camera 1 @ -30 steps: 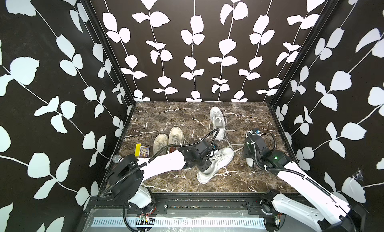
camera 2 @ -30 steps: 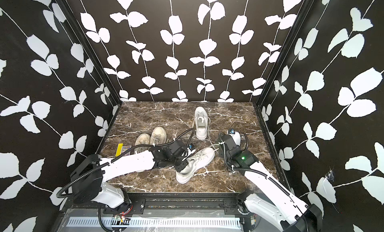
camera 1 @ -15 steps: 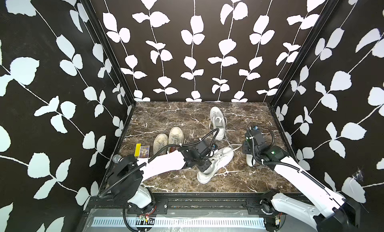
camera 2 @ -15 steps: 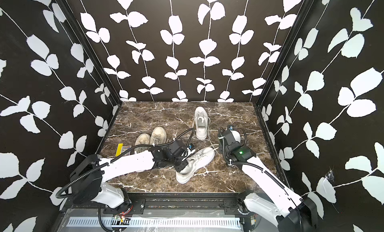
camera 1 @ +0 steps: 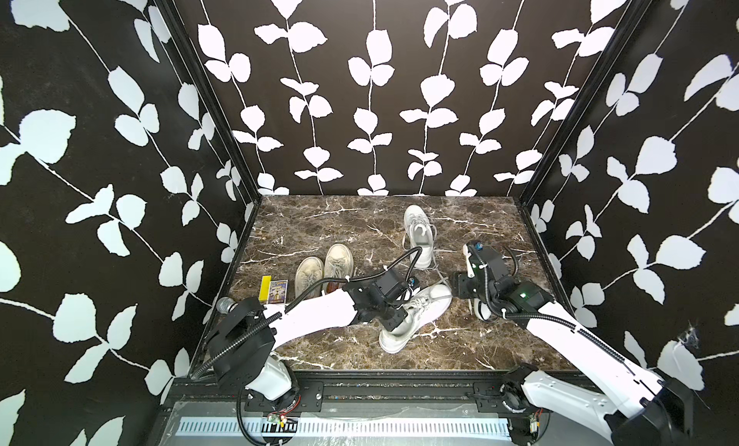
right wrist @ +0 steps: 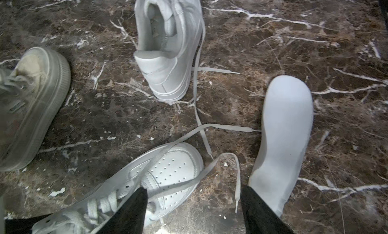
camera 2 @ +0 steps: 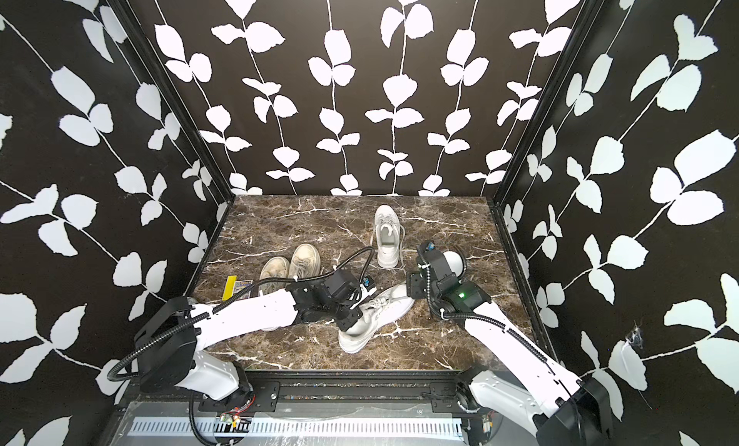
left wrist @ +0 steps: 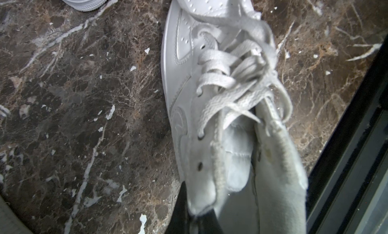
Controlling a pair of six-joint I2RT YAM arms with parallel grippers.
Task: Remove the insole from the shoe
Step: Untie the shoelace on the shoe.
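Now your right gripper [right wrist: 195, 214] has just spread its fingers [right wrist: 130, 212] wide, and the insole [right wrist: 283, 138] lies loose on the marble table [right wrist: 346, 54], heel end beside one fingertip. I judge it is out. Your left gripper [left wrist: 199, 220] stays pinched on the collar of the shoe [left wrist: 189, 86]. No branding is readable.

Left pincer [camera 1: 392, 323] clamped, arm extended low; right pincer [right wrist: 194, 191] spread wide, angled down.
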